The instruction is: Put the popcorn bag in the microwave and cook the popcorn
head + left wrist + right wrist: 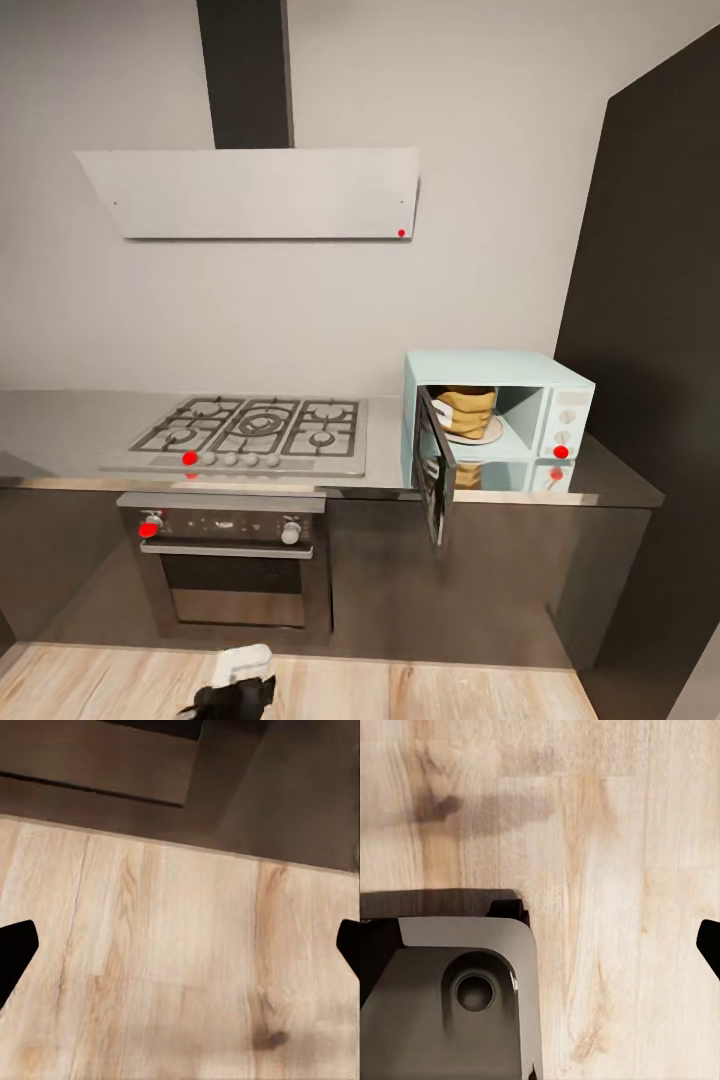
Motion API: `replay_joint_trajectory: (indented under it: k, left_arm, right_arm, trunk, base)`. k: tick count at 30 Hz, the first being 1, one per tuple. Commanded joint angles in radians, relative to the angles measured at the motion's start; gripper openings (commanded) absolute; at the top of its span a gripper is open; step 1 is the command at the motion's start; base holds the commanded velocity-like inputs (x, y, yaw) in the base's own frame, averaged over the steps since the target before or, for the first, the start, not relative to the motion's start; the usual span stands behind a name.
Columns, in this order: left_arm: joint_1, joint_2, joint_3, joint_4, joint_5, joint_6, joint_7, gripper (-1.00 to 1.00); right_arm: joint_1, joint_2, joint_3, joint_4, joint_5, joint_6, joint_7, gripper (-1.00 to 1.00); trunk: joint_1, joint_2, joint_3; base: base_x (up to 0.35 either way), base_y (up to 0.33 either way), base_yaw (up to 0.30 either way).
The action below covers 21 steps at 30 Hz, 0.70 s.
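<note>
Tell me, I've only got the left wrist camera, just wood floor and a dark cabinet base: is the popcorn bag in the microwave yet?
Observer: Yes. In the head view the popcorn bag sits inside the microwave, on a pale plate.
Operator: Is the door shut?
Observer: No. The door stands open, swung out toward the robot.
Operator: Where is the microwave from us?
Observer: Ahead and to the right, on the countertop, just right of the gas hob.
</note>
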Motion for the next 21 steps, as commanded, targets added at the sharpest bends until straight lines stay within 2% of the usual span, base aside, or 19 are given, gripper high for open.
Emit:
replay_joint_trajectory:
  k: [1, 3, 5, 8, 11, 13, 15, 17, 19, 21]
  left_arm:
    - [-0.042, -0.002, 0.002, -0.009, 0.010, 0.010, -0.009, 1.00]
    - [-0.113, -0.002, 0.001, -0.014, 0.014, 0.013, -0.051, 1.00]
    - [-0.211, -0.004, 0.002, -0.017, 0.017, 0.015, -0.133, 1.00]
    - [-0.295, -0.009, 0.003, -0.021, 0.019, 0.015, -0.190, 1.00]
    - [-0.356, -0.033, 0.001, -0.024, 0.019, 0.015, -0.259, 1.00]
    - [-0.381, -0.059, -0.001, -0.060, 0.018, 0.015, -0.349, 1.00]
    - [-0.386, -0.069, -0.008, -0.090, 0.017, 0.015, -0.423, 1.00]
    - [-0.388, -0.078, -0.032, -0.101, 0.011, 0.010, -0.485, 1.00]
    - [-0.388, -0.082, -0.099, -0.115, 0.005, 0.004, -0.518, 1.00]
    - [-0.388, -0.082, -0.187, -0.118, -0.001, -0.002, -0.529, 1.00]
  right_arm:
    - [-0.001, -0.001, -0.008, 0.003, 0.008, -0.006, 0.002, 1.00]
    - [-0.001, -0.001, -0.008, 0.003, 0.008, -0.006, 0.002, 1.00]
    - [-0.001, -0.001, -0.008, 0.002, 0.008, -0.006, 0.002, 1.00]
    - [-0.001, -0.001, -0.008, 0.002, 0.008, -0.006, 0.002, 1.00]
    - [-0.001, -0.002, -0.008, 0.002, 0.008, -0.006, 0.002, 1.00]
    - [-0.002, -0.002, -0.008, 0.002, 0.008, -0.006, 0.002, 1.00]
    - [-0.001, -0.002, -0.008, 0.002, 0.008, -0.006, 0.002, 1.00]
    - [-0.001, -0.003, -0.007, 0.002, 0.008, -0.006, 0.002, 1.00]
    - [-0.001, -0.004, -0.007, 0.002, 0.008, -0.007, 0.002, 1.00]
    - [-0.001, -0.003, -0.007, 0.002, 0.009, -0.008, 0.002, 1.00]
  trunk:
    - [0.000, -0.001, -0.002]
    - [0.000, -0.001, -0.002]
    - [0.000, -0.001, -0.002]
    - [0.000, -0.001, -0.002]
    - [0.000, -0.001, -0.002]
    - [0.000, -0.001, -0.002]
    - [0.000, -0.001, -0.002]
    - [0.000, -0.001, -0.002]
    - [0.000, -0.001, -0.002]
    - [0.000, -0.001, -0.002]
  base:
    - [0.000, 0.000, 0.000]
    - [0.000, 0.000, 0.000]
    - [0.000, 0.000, 0.000]
    - [0.000, 0.000, 0.000]
    - [0.000, 0.000, 0.000]
    - [0.000, 0.000, 0.000]
    - [0.000, 0.000, 0.000]
    - [0.000, 0.000, 0.000]
    - [0.000, 0.000, 0.000]
    - [0.000, 0.000, 0.000]
